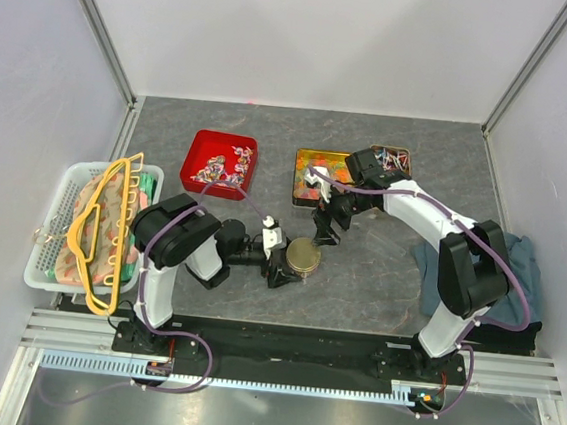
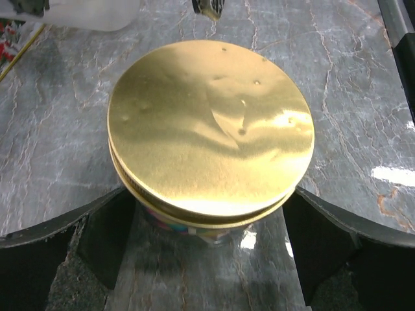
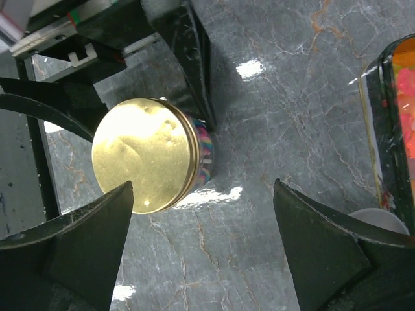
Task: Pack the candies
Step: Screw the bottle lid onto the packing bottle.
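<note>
In the red square plastic tray, far left of centre, the twist-wrapped candies lie in a loose heap. More show in the small dark container right of centre. Between the two sits a square tin with orange and yellow contents. Nearer the arm bases stands a round jar with a gold metal lid, upright and lid on, with coloured contents showing through its side below the rim.

All rest on a grey marbled surface, enclosed by plain white walls with aluminium corner posts. A white plastic basket holding yellow hangers sits at the left edge. A blue-grey cloth lies at the right edge.

The left arm folds low and reaches rightward. Its pincer is open around the jar, one finger on either side beneath the lid. The right arm arches from its base toward the tin. Its pincer hangs above and just beside the jar, fingers spread wide, holding nothing.
</note>
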